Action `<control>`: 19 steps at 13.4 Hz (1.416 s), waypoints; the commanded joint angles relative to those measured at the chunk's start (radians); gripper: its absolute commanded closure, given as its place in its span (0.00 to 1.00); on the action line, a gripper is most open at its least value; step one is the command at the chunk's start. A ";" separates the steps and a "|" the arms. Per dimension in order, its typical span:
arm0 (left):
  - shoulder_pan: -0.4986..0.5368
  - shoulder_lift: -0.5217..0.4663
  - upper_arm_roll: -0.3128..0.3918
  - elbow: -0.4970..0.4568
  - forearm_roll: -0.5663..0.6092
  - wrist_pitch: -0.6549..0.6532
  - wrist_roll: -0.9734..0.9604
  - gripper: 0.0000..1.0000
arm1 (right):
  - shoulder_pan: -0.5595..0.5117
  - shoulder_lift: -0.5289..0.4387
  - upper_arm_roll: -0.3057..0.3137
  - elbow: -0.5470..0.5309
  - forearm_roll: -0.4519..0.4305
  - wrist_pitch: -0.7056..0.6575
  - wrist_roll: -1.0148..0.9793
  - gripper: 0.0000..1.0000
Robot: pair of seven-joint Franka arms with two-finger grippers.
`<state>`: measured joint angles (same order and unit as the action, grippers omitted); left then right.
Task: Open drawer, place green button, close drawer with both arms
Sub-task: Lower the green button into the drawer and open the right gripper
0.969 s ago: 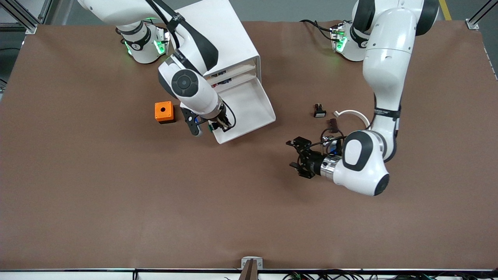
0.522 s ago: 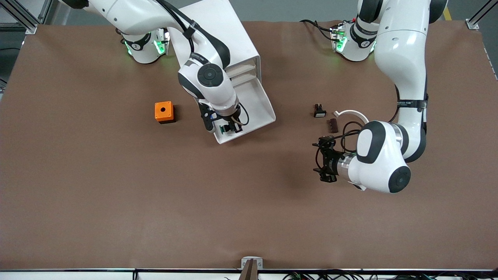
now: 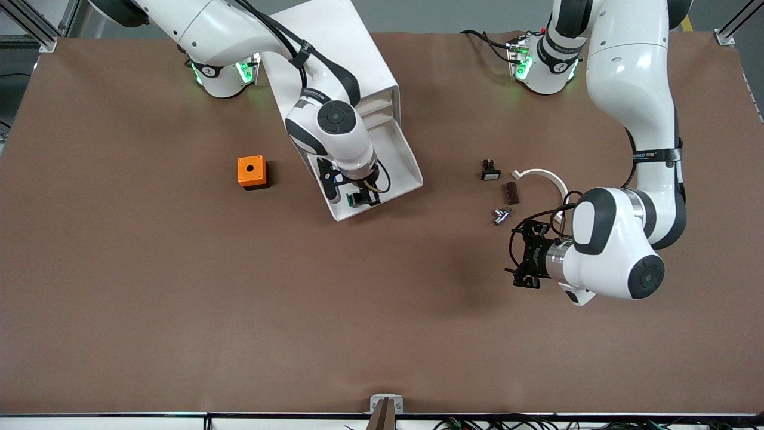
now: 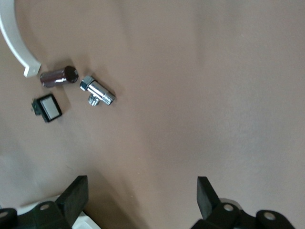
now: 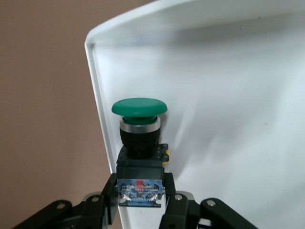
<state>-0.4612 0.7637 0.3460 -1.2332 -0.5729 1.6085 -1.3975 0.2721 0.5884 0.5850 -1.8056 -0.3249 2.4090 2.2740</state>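
The white drawer [image 3: 401, 156] stands pulled out of the white four-drawer cabinet [image 3: 334, 48], its tray bare. My right gripper [image 3: 362, 199] is shut on the button [image 5: 139, 138], green cap and black-and-blue body, and holds it over the drawer's front corner, by the rim [image 5: 97, 90]. The button also shows in the front view [image 3: 357, 199]. My left gripper [image 3: 524, 254] is open and empty over bare table toward the left arm's end; its fingers [image 4: 74, 195] frame brown mat.
An orange cube with a hole [image 3: 251, 172] sits toward the right arm's end. Near my left gripper lie a black-and-white switch [image 3: 490, 171], a dark cylinder [image 3: 511, 192], a chrome fitting [image 3: 500, 215] and a white curved strip [image 3: 544, 176].
My right gripper has carried the button from beside the drawer's front corner to over the tray. My left arm has drawn back toward its end of the table, uncovering the chrome fitting.
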 commanded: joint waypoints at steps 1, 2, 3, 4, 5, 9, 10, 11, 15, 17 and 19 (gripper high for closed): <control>-0.016 -0.007 -0.012 -0.003 0.021 0.033 0.144 0.00 | 0.015 0.007 0.004 0.026 -0.026 -0.010 0.045 0.56; -0.019 -0.007 -0.022 -0.005 0.021 0.056 0.170 0.00 | 0.013 0.007 0.006 0.029 -0.025 -0.008 0.045 0.35; -0.024 -0.007 -0.030 -0.005 0.021 0.059 0.173 0.00 | 0.010 0.007 0.009 0.041 -0.022 -0.013 0.045 0.18; -0.033 -0.007 -0.030 -0.005 0.022 0.065 0.176 0.00 | 0.001 0.005 0.024 0.055 -0.020 -0.016 0.047 0.00; -0.036 -0.007 -0.030 -0.006 0.022 0.076 0.183 0.00 | -0.007 0.004 0.030 0.064 -0.022 -0.018 0.042 0.00; -0.062 -0.006 -0.053 -0.006 0.025 0.082 0.189 0.00 | -0.048 -0.033 0.033 0.110 -0.029 -0.074 0.006 0.00; -0.066 -0.006 -0.053 -0.006 0.025 0.093 0.193 0.00 | -0.063 -0.038 0.036 0.133 -0.026 -0.118 -0.061 0.00; -0.068 -0.006 -0.055 -0.006 0.025 0.096 0.225 0.00 | -0.091 -0.041 0.055 0.162 -0.019 -0.172 -0.121 0.00; -0.086 0.003 -0.084 -0.006 0.028 0.137 0.426 0.00 | -0.292 -0.059 0.196 0.256 0.000 -0.400 -0.369 0.00; -0.103 0.005 -0.082 -0.008 0.030 0.140 0.428 0.00 | -0.313 -0.096 0.171 0.313 0.059 -0.509 -0.579 0.00; -0.109 0.006 -0.085 -0.009 0.028 0.142 0.428 0.00 | -0.314 -0.134 0.054 0.379 0.209 -0.608 -0.788 0.00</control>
<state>-0.5628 0.7731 0.2635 -1.2362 -0.5683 1.7367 -0.9843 -0.0362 0.4946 0.7163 -1.4727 -0.2241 1.8745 1.6572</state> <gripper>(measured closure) 0.000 0.000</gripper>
